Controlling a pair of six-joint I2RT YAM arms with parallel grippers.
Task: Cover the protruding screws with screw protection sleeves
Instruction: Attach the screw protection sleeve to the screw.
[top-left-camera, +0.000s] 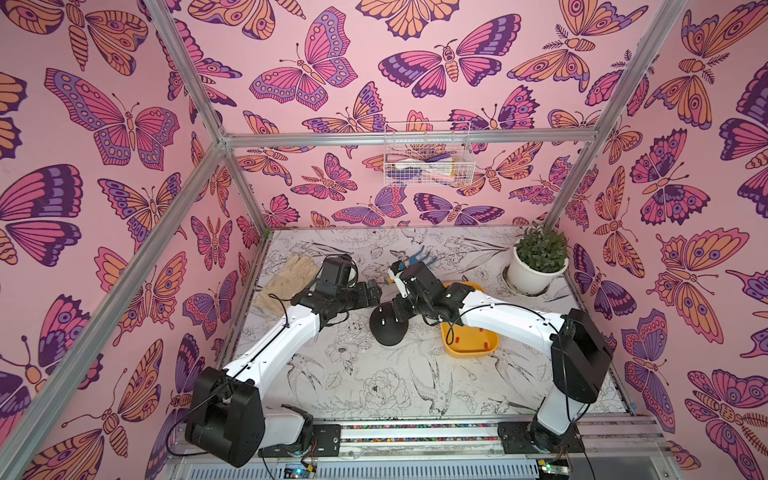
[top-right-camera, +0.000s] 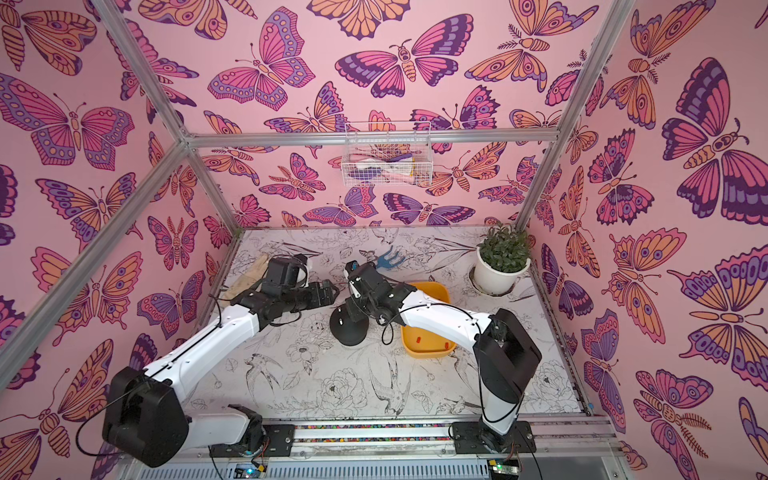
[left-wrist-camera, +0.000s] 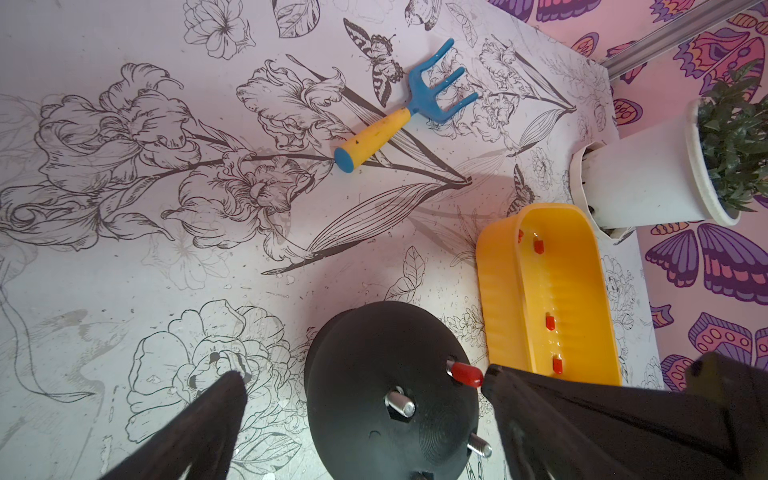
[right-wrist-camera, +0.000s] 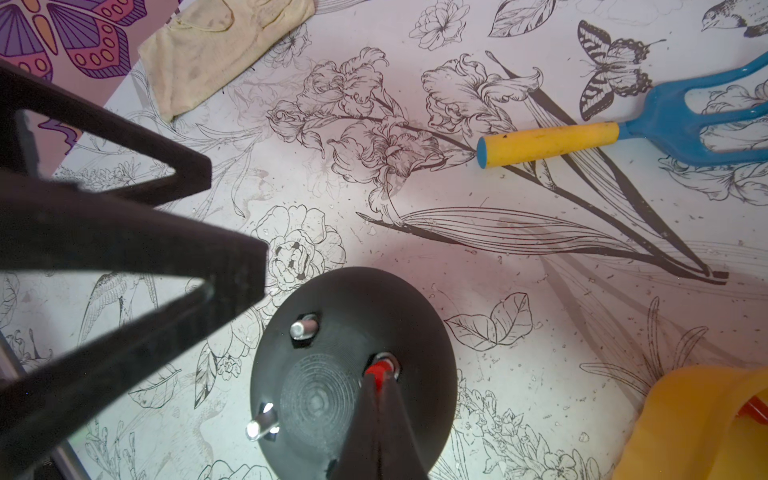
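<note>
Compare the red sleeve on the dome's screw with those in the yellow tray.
The screw's sleeve sits on a stud of the black dome; the tray sleeves lie loose in the yellow tray. The right end effector pinches the screw's sleeve; nothing touches the tray sleeves. All are small red caps.

Enclosure walls (top-left-camera: 124, 124): pink, butterfly print in purple, orange, magenta; stand on three sides of tabletop (top-left-camera: 374, 395).
Tabletop: white, black line drawings of flowers, birds, leaves; speckled, scuffed.
Aluminium frame bars (top-left-camera: 415, 137): uprights at tabletop's far corners, crossbar above its far edge.
White wire basket (top-left-camera: 428, 153): hung on crossbar.
Metal rail (top-left-camera: 415, 432): along tabletop's near edge.
Light: soft, even.
</note>
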